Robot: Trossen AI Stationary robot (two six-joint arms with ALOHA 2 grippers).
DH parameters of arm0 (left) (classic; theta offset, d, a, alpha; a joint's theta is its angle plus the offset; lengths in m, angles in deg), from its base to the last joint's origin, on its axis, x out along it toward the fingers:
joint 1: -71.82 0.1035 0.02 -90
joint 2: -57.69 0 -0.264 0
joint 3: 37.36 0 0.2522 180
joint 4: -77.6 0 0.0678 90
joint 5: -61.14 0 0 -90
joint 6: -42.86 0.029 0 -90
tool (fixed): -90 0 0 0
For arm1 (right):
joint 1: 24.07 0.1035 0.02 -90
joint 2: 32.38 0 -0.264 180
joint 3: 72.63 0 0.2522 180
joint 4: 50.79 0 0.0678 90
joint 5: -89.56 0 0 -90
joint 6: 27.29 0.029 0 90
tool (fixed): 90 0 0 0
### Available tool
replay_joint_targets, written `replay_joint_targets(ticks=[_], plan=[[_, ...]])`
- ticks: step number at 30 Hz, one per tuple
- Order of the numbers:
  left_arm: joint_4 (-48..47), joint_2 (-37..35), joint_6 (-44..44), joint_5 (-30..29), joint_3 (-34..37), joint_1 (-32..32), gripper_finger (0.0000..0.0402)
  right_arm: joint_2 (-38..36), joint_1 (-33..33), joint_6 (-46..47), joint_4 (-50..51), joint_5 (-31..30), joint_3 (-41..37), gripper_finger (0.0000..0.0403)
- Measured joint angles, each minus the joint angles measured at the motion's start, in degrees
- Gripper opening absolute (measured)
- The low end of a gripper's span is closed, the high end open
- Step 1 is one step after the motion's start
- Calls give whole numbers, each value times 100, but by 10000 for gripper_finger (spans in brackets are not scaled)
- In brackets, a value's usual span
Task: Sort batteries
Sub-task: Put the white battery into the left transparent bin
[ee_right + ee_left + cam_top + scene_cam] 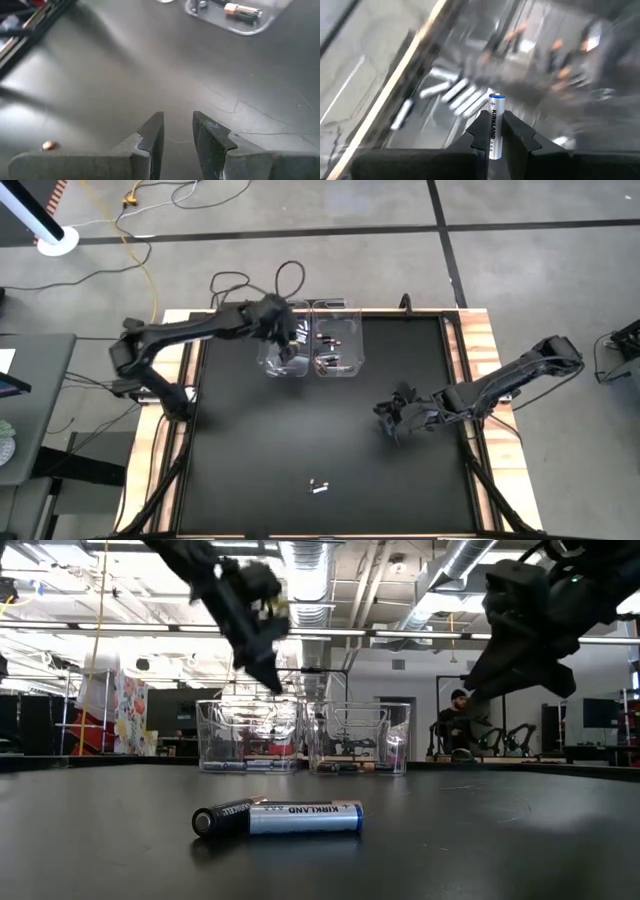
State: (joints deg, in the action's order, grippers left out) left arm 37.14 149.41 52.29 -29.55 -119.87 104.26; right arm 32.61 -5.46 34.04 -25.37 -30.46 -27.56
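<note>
One battery sits pinched in the left hand.

- "KIRKLAND" runs along the white body of the battery lying on the table, in the low view (smaller print beside it is too fine to read).
- "KIRKLAND" and a plus sign stand on the white battery pinched in the left gripper.
</note>
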Motion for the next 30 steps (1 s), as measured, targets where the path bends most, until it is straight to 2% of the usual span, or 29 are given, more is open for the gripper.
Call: replay_joint_targets(ticks=[4, 11, 16, 21, 30], plan=[[-491, 641, 833, 188, -396, 382, 27, 0, -215, 324, 0, 0, 0, 122], [-1273, 1741, 2120, 524, -1290, 541, 27, -1, -696, 791, -11, -1, 0, 122], [-1649, 2282, 2014, 540, -1761, 564, 27, -2, -904, 923, -42, -2, 0, 122], [-1791, 2599, 1875, 548, -1828, 701, 27, -1, -947, 954, -65, -2, 0, 122], [-1722, 2652, 1770, 603, -1821, 818, 41, -2, -950, 1181, -66, -4, 0, 122]])
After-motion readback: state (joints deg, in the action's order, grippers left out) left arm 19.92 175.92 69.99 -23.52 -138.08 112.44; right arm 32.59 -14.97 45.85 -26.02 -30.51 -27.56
